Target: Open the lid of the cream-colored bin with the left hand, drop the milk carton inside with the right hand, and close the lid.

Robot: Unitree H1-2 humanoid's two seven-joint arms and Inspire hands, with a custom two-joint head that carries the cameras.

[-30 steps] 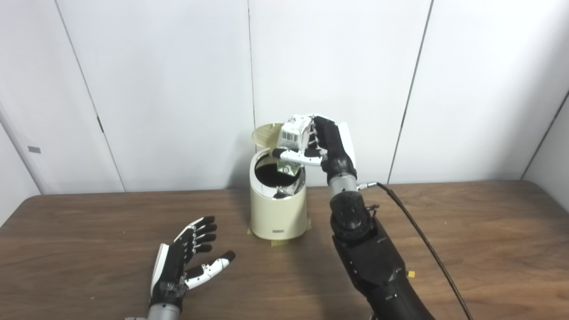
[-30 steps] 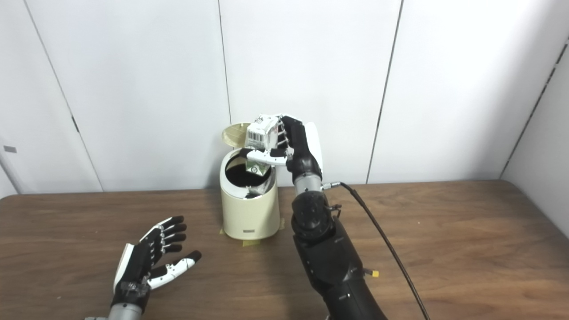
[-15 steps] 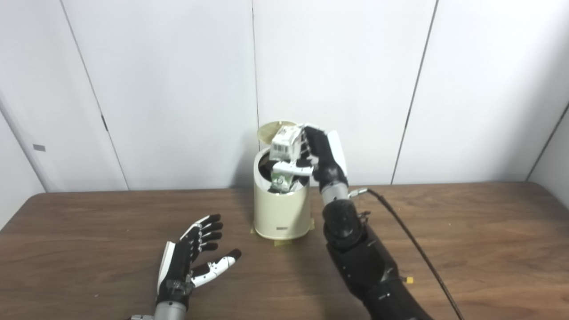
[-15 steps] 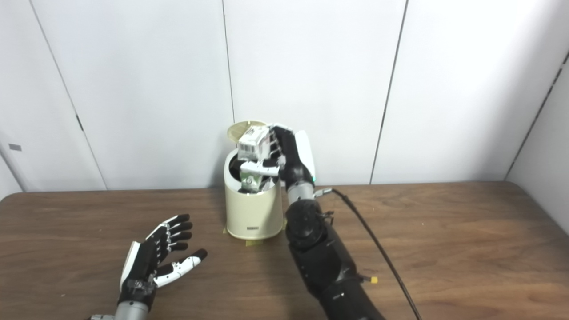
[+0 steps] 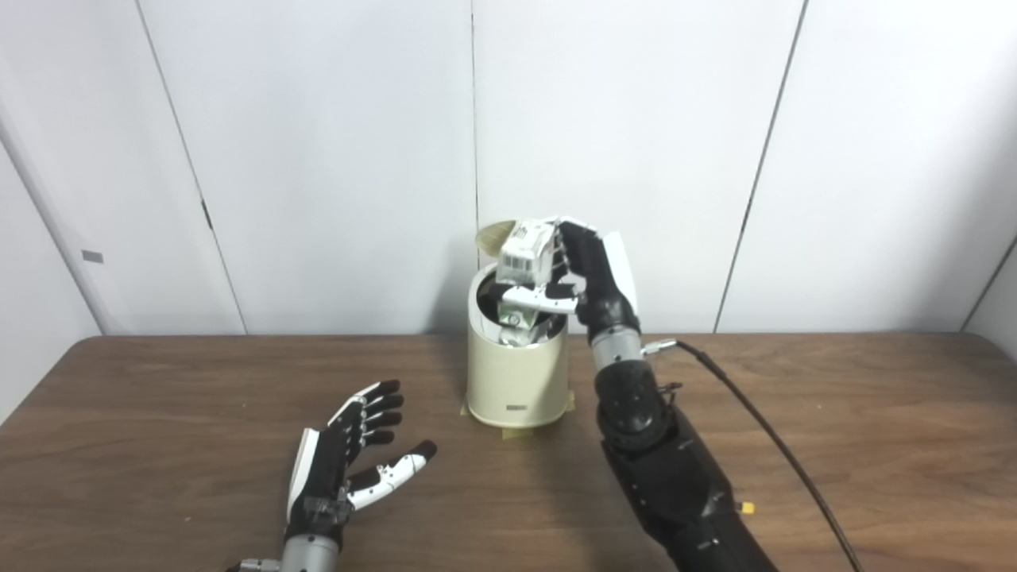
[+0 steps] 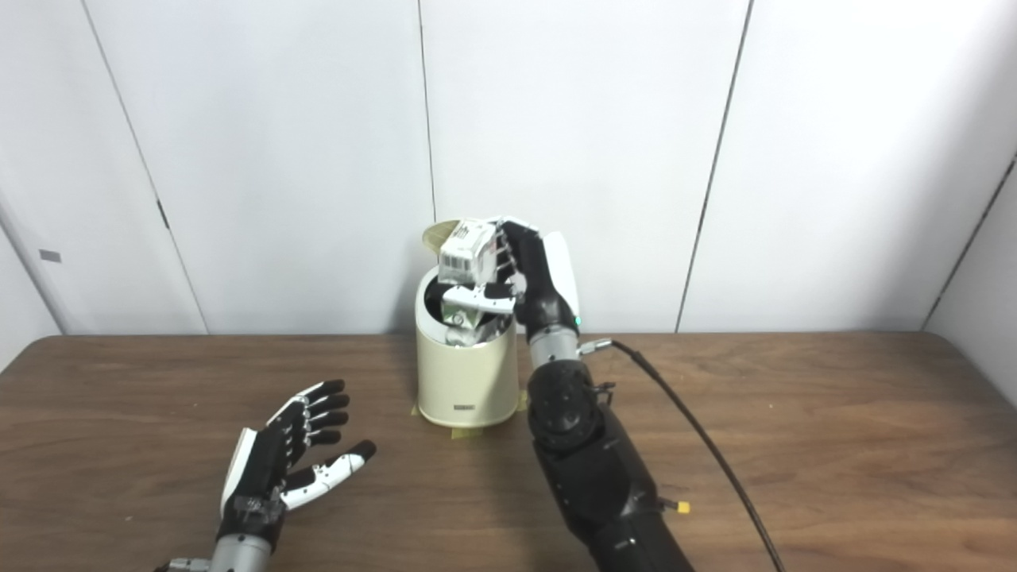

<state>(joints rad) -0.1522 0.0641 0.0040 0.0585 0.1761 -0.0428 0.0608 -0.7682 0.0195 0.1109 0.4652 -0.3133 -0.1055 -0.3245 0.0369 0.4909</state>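
Observation:
The cream-colored bin (image 5: 516, 381) stands on the brown table near the back wall, its round lid (image 5: 494, 235) tipped up behind the opening. My right hand (image 5: 584, 274) is shut on the white milk carton (image 5: 524, 254) and holds it upright over the bin's mouth, its lower end dipping inside the rim. The same carton shows in the right eye view (image 6: 467, 256). My left hand (image 5: 349, 453) is open and empty, resting low over the table to the front left of the bin, well apart from it.
A black cable (image 5: 763, 445) runs from my right wrist across the table to the front right. Yellow tape (image 5: 512, 433) marks the bin's base. White wall panels stand close behind the bin.
The camera has shifted, so the whole scene sits differently. My right hand still holds the carton with its lower end inside the opening. My left hand has not moved.

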